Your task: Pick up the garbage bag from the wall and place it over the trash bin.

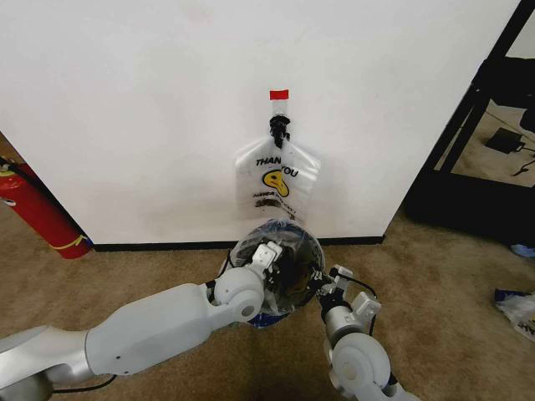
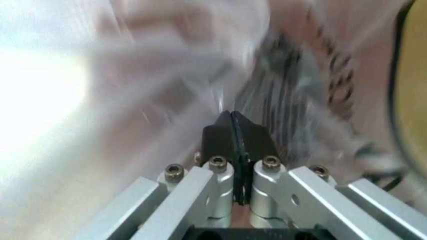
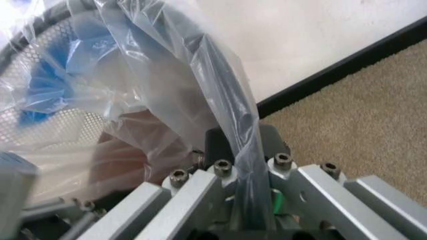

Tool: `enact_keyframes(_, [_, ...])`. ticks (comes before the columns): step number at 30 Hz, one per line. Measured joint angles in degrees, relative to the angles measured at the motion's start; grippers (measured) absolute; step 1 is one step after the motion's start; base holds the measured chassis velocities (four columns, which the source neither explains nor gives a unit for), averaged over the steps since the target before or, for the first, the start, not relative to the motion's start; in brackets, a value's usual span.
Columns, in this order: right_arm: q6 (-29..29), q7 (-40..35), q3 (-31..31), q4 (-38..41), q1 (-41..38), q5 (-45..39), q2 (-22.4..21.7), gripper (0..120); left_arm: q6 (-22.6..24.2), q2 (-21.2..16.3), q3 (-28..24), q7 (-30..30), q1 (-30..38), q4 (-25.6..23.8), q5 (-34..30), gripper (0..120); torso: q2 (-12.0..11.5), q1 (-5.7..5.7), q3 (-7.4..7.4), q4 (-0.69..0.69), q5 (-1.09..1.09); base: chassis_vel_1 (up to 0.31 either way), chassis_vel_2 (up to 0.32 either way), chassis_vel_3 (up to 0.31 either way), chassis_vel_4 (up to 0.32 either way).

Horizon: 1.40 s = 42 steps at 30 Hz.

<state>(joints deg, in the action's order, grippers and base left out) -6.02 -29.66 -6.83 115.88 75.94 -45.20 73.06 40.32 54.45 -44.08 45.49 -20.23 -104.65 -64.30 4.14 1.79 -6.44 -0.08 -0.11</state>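
Note:
The trash bin [image 1: 315, 253] stands on the carpet against the wall [image 1: 167, 100]. The garbage bag [image 1: 272, 225], clear film with blue patches, lies over and inside its mouth. My left gripper [image 1: 269, 251] reaches into the bin from the left; in the left wrist view its pads [image 2: 220, 135] are pressed together with bag film [image 2: 167, 65] fanning out from the tips. My right gripper [image 1: 328, 284] sits at the bin's right rim. In the right wrist view a strip of the bag [image 3: 227, 100] runs between its shut fingers [image 3: 217, 142], beside the black mesh [image 3: 40, 65].
A bundle of "THANK YOU" bags [image 1: 280, 180] hangs from a hook on the wall just above the bin. A red fire extinguisher [image 1: 38, 209] leans at the left. A black frame [image 1: 468, 125] stands at the right, with loose items [image 1: 518, 305] on the carpet.

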Motion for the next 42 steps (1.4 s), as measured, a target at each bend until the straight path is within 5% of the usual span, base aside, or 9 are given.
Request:
enact_keyframes(17, [0.0,0.3,1.3,2.4,0.9,1.1,-1.2,0,1.7,7.4,-5.2,0.5,2.7,9.9,-2.4,0,0.0,0.00,0.00,0.00,0.01,0.000,0.000,0.000,0.000])
enact_keyframes(25, [0.0,0.2,1.0,2.1,0.7,0.9,-0.8,0,0.2,8.0,-4.3,0.3,2.2,9.4,-2.3,0,0.0,0.00,0.00,-0.01,0.01,0.000,0.000,0.000,0.000])
enact_keyframes(36, [0.4,-0.3,0.4,-2.1,-1.2,1.0,1.1,0,-5.1,-0.4,1.2,-3.3,0.3,-6.2,0.3,0,0.0,0.01,0.00,-0.01,0.01,0.000,0.000,0.000,0.000])
enact_keyframes(42, [0.4,-0.4,-0.9,-2.3,-0.9,-0.6,2.0,0,-11.2,-5.8,11.4,-9.8,-8.2,-14.4,2.6,0,0.0,0.00,0.00,0.01,-0.01,0.000,0.000,0.000,0.000])
